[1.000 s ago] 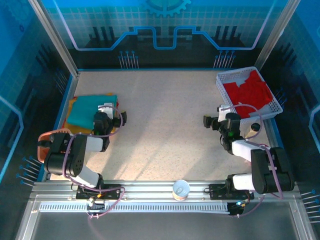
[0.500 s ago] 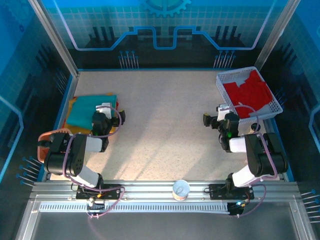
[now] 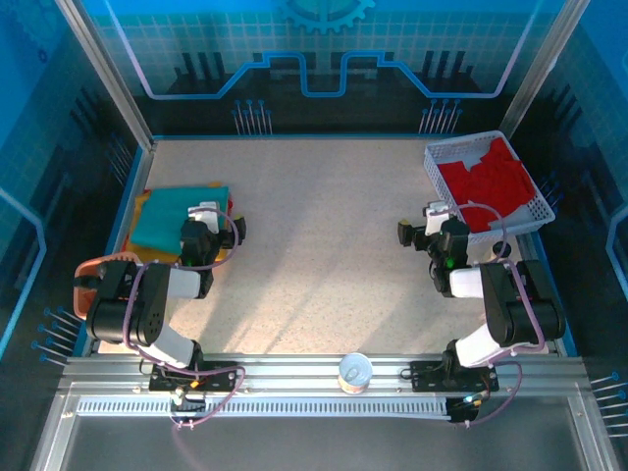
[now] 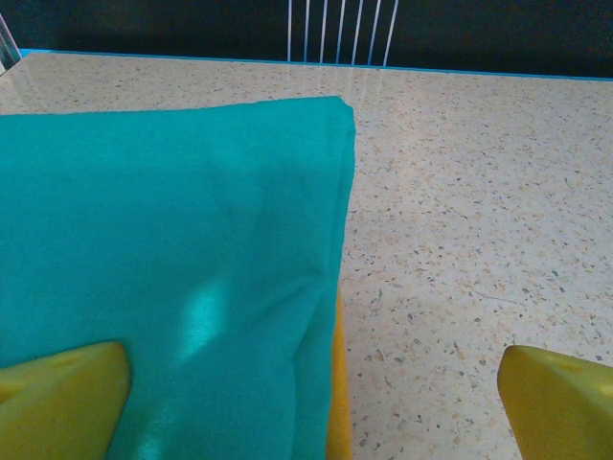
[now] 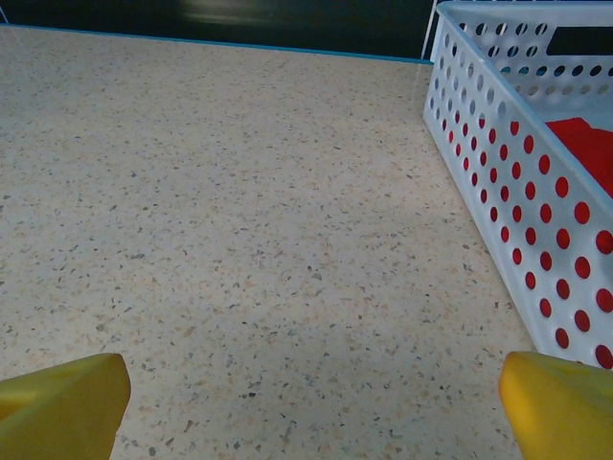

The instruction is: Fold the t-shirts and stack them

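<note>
1. We judge two shirts done. The teal-green t-shirt [image 4: 163, 259] lies folded on the mustard-yellow t-shirt [image 4: 334, 383] at the left side of the table [image 3: 324, 226], and yellow cloth shows beneath it on several sides.
2. The red t-shirt [image 3: 496, 177] lies crumpled in the white mesh basket [image 5: 498, 192] at the far right, so we take fetching it as the step in hand.
3. The right gripper [image 5: 311, 402] sits low over bare table just beside the basket's near wall, with its jaws apart and nothing between them. We think it should rise above the rim before it moves across, or it may push the light basket instead of reaching in.
4. We would pinch one layer of cloth near a shoulder or the collar. A bunched handful would probably come out tangled and be hard to spread flat.
5. We would lift until the hem is free of the mesh, since loose cloth can snag on the rim and drag the basket along.
6. The left gripper [image 4: 308, 402] hangs over the stack's right edge, also with its jaws apart and holding nothing. We would draw it back gently so a fingertip does not catch the teal fold.
7. We would lay the red shirt on the open middle of the table, well apart from the stack, so both arms can reach it.
</note>
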